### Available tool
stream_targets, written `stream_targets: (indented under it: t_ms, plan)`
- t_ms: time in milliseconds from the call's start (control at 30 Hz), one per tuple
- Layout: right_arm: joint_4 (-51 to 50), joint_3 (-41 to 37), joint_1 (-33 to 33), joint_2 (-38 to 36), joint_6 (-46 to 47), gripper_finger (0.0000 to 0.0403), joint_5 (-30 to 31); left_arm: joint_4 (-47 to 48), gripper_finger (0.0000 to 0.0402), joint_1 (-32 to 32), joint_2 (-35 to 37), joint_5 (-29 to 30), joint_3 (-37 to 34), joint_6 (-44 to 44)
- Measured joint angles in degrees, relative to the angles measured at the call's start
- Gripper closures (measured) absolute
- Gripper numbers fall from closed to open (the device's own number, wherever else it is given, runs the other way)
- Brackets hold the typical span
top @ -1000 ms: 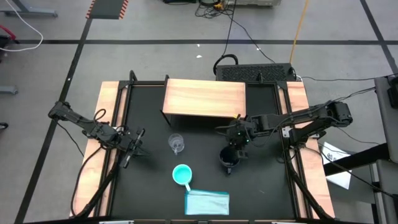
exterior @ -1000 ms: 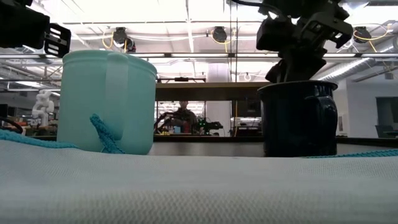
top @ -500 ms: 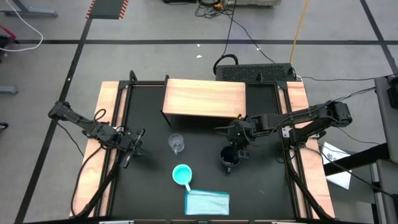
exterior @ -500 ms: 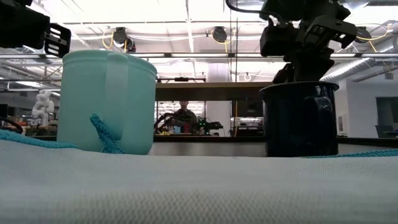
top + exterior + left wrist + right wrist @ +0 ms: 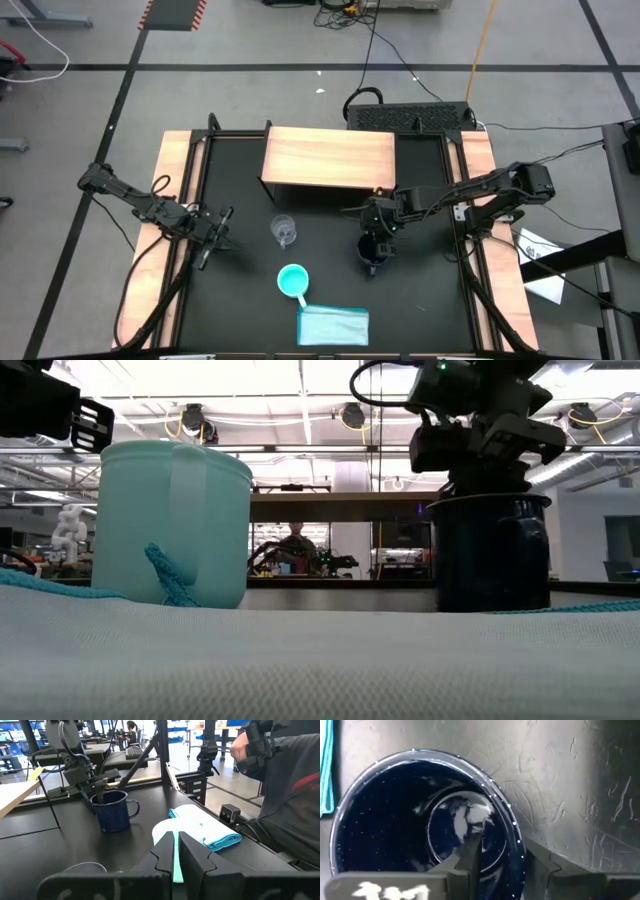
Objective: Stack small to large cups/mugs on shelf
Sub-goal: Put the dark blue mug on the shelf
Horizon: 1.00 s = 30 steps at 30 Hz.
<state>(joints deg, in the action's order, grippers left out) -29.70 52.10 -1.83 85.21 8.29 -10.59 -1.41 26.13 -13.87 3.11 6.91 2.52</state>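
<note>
Navy mug [image 5: 372, 253] sits upright on the black counter [image 5: 250, 290], right gripper [image 5: 378, 232] directly over it, jaws straddling the rim, one finger inside, one outside, not yet clamped. Left gripper [image 5: 215, 240] waits at the counter's left side, jaws together. Turquoise mug [image 5: 292, 281] and glass cup [image 5: 284, 231] stand in front of the shelf [image 5: 328, 158].

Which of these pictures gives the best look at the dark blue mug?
The left wrist view: the navy mug stands whole, handle visible, with the right gripper at its rim. The right wrist view shows only its inside. The low view gives a dark side outline; the high view, a small dark spot.
</note>
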Motion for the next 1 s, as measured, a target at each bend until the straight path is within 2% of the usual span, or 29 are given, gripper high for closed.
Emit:
stream_targets:
  t_ms: [200, 433, 1000]
  plan:
    - [1.3, 0.0, 0.0, -0.2, -1.5, 0.0313, -0.1, 0.0, 0.0373, 0.0, 0.0, 0.0, 0.0, 0.2]
    - [1.3, 0.0, 0.0, -0.2, -2.2, 0.0391, -0.2, 0.0, 0.0373, 0.0, 0.0, 0.0, 0.0, 0.2]
    - [2.9, 3.2, -0.6, -1.9, -4.8, 0.0393, -0.2, 1.4, 0.0373, 0.0, 0.0, 0.0, 0.0, 0.2]
